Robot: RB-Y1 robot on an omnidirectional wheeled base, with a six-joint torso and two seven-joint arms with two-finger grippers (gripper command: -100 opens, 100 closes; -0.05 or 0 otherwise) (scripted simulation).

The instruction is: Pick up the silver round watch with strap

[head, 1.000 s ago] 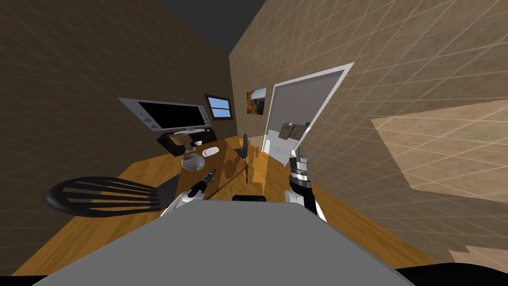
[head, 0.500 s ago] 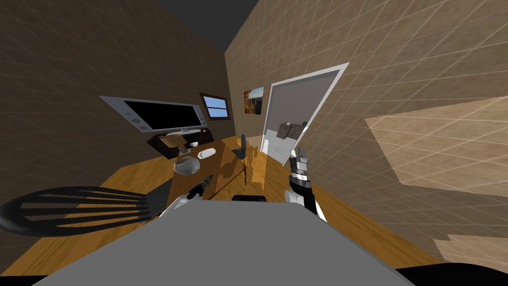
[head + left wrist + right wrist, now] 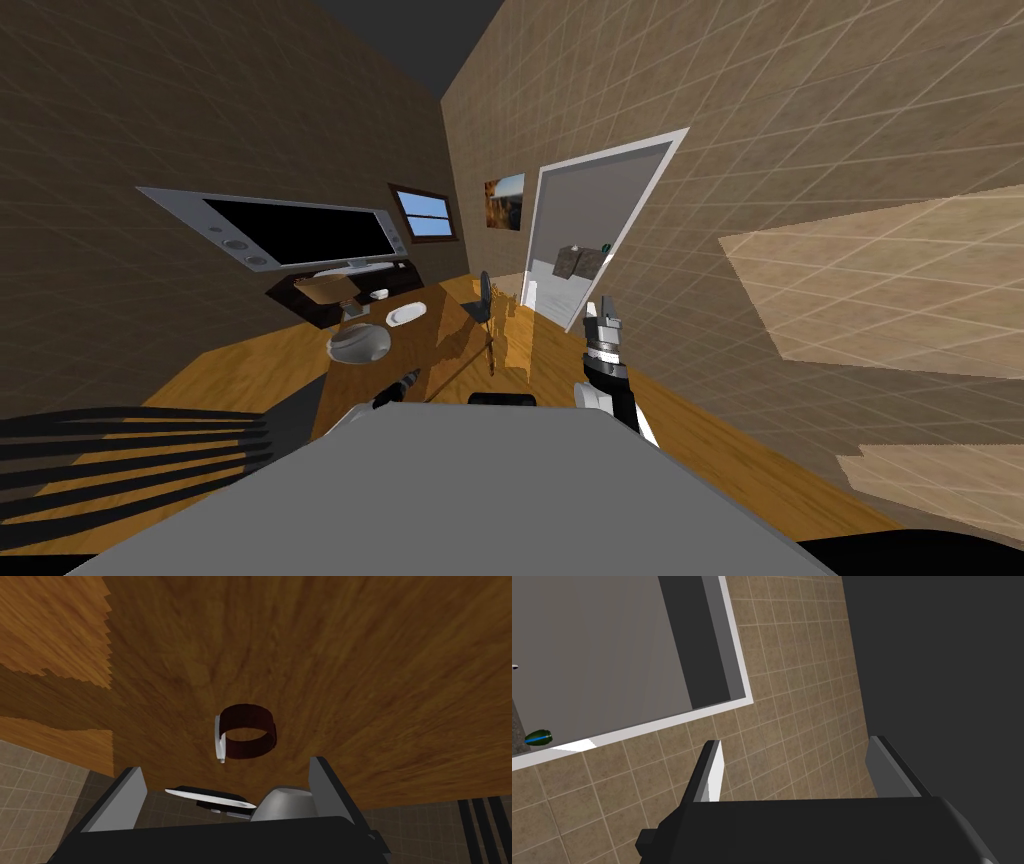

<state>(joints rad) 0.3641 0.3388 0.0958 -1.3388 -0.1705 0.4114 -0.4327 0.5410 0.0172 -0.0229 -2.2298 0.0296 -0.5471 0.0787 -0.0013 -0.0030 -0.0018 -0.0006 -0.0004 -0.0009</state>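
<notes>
Around, on the wooden surface (image 3: pixel 440 335): one grey bowl (image 3: pixel 358 343) and one white flat dish (image 3: pixel 405 314), both farther along than the left hand (image 3: pixel 408 380); at the far end, one dark cabinet (image 3: pixel 300 295) with one flat screen (image 3: pixel 290 228) on it; two black chairs, the near chair (image 3: pixel 130 460) with slatted back at the left, the far chair (image 3: pixel 483 297) small beside the surface's right edge; one open doorway (image 3: pixel 590 240) in the right wall.

Counted in the left wrist view: one watch (image 3: pixel 245 732); dark red strap closed in a loop, silver round face on edge at one side; resting on the surface ahead of the left hand, in line with the gap between its fingers (image 3: pixel 127 796), apart from both; dish and bowl in sight past it.

Left hand: spread wide, gripping nothing. Right hand (image 3: pixel 603 312): raised beside the doorway; blades likewise apart in its wrist view, empty.
</notes>
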